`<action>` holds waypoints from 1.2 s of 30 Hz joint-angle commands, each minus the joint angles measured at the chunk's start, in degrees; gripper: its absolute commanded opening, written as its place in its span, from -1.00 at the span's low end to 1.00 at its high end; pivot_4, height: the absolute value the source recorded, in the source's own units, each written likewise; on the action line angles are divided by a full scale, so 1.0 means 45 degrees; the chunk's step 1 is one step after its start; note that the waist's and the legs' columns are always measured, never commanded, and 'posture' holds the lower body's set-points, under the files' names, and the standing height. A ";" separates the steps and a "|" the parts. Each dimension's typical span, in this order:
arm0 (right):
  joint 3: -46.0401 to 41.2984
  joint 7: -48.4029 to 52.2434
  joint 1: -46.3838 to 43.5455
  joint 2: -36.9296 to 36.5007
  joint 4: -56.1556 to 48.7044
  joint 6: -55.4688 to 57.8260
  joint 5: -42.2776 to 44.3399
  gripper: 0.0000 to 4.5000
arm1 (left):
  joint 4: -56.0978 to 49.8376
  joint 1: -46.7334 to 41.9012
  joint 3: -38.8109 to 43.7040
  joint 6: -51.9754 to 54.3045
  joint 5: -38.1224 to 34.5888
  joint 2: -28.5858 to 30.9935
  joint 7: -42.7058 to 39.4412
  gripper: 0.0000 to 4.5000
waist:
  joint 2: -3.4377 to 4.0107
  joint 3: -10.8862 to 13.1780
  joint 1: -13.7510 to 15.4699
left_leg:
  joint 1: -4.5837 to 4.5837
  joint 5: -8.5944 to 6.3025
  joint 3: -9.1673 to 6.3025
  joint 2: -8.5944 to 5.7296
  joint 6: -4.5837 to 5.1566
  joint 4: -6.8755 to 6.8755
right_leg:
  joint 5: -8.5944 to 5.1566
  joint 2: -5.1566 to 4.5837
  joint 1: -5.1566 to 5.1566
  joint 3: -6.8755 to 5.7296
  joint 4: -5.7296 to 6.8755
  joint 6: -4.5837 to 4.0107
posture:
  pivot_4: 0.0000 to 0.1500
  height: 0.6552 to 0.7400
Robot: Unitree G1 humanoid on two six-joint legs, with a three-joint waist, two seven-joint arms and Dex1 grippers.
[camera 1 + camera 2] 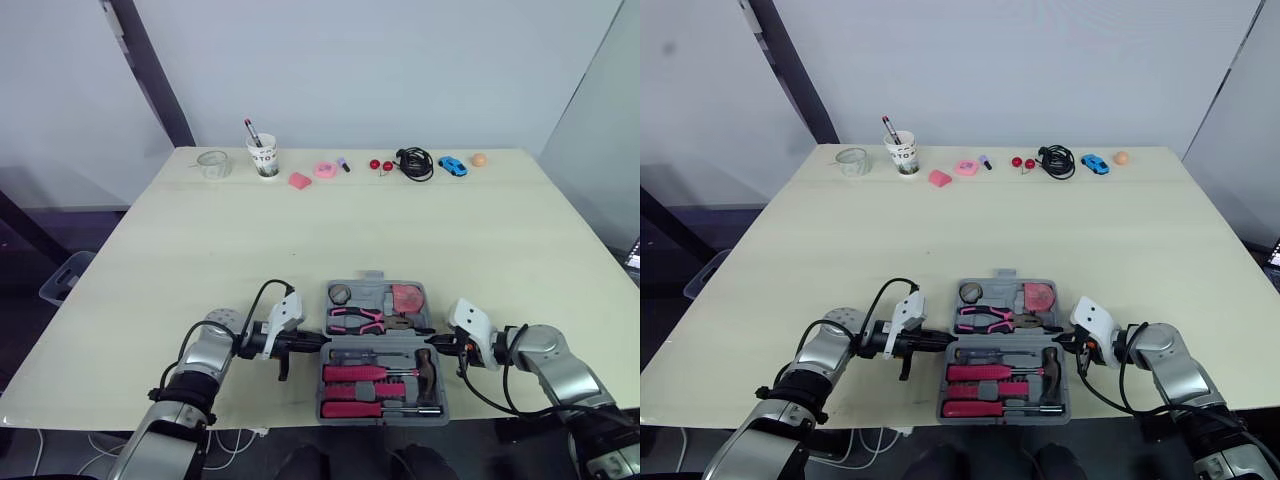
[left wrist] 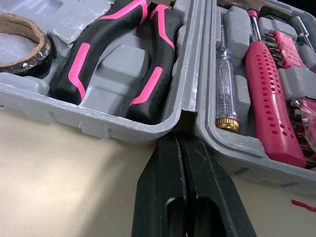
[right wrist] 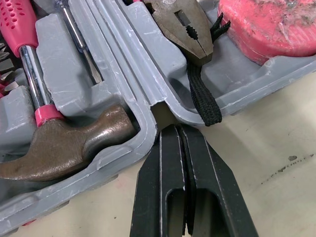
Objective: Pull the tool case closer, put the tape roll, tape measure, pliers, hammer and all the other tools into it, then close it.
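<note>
The grey tool case point(image 1: 372, 279) lies open near the table's front edge. Its far half holds the tape roll point(image 1: 340, 293), pink-handled pliers point(image 1: 355, 320) and red tape measure point(image 1: 406, 296). In the near half lie the hammer point(image 1: 428, 372) and pink screwdrivers point(image 1: 365, 373). My left gripper point(image 1: 318, 341) is shut, with its tips at the hinge gap on the case's left side point(image 2: 180, 148). My right gripper point(image 1: 437, 343) is shut too, with its tips at the hinge gap on the right side point(image 3: 180, 136), between the hammer head point(image 3: 64, 143) and the tape measure's black strap point(image 3: 200, 94).
Along the table's back edge stand a glass jar point(image 1: 213, 164), a cup with a pen point(image 1: 263, 156), pink items point(image 1: 325, 169), red balls point(image 1: 381, 164), a black cable point(image 1: 415, 162), a blue toy car point(image 1: 453, 166) and an orange ball point(image 1: 479, 159).
</note>
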 commanded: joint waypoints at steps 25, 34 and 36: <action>0.0070 -0.0356 -0.0721 0.0601 0.0218 -0.1087 0.0091 -1.00 | 0.0503 -0.0223 0.0011 -0.0567 -0.0180 -0.0469 0.0563 -0.98 | 0.0000 0.0000 -0.0009 | 0.0016 0.0002 -0.0001 0.0000 0.0001 0.0020 | 0.0002 0.0002 0.0002 0.0006 0.0035 -0.0001 | 1.00 1.00; 0.0168 -0.0223 -0.0526 0.0321 0.0196 -0.0836 -0.0054 -1.00 | 0.0507 -0.0172 0.0069 -0.0528 -0.0226 -0.0358 0.0551 -0.98 | 0.0000 0.0000 0.0000 | 0.0016 0.0002 -0.0001 0.0000 0.0001 0.0020 | 0.0002 0.0002 0.0002 0.0006 0.0034 -0.0001 | 1.00 1.00; 0.0115 -0.0276 -0.0458 0.0233 0.0265 -0.0867 -0.0111 -1.00 | 0.0420 -0.0104 0.0096 -0.0504 -0.0262 -0.0274 0.0507 -0.98 | 0.0001 0.0000 0.0008 | 0.0016 0.0002 0.0000 0.0000 0.0001 0.0020 | 0.0002 0.0001 0.0003 0.0006 0.0034 -0.0001 | 1.00 1.00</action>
